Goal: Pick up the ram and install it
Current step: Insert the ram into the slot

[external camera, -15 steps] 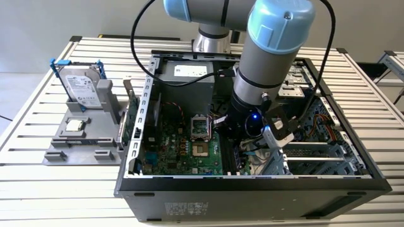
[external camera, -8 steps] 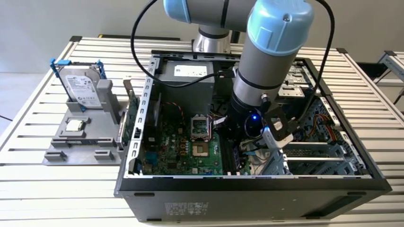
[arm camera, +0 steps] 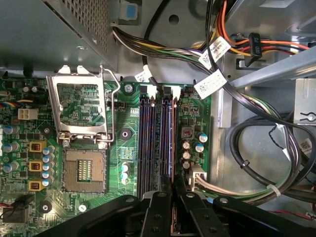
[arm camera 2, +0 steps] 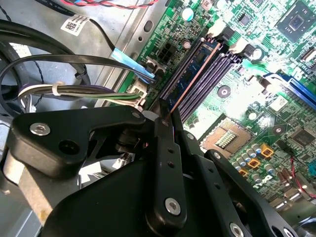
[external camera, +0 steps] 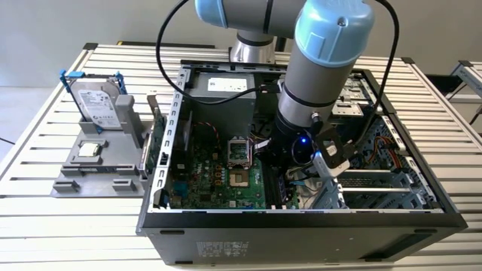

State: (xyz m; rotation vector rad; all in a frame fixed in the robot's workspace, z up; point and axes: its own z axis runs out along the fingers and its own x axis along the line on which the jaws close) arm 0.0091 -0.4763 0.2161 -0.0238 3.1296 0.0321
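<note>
Edge-on in a motherboard slot (arm camera: 165, 143), thin ram (arm camera 2: 195, 79), claw-clamped (arm camera: 173, 190).

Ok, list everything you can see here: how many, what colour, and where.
table: one, pale slatted metal, under everything
computer case: one, black, open, on the table
motherboard: one, green, inside the case
processor socket: one, silver frame raised, on the motherboard
ram: one, seen edge-on, coppery edge, standing in the memory slots
cables: several, mixed colours, beside the motherboard
holder: one, grey, at the exterior view's left
hard drive: one, silver, blue frame, upright in the holder
processor chip: one, silver, on the holder
arm: one, grey and blue, reaching into the case
end effector: one, black, shut on the ram
</note>
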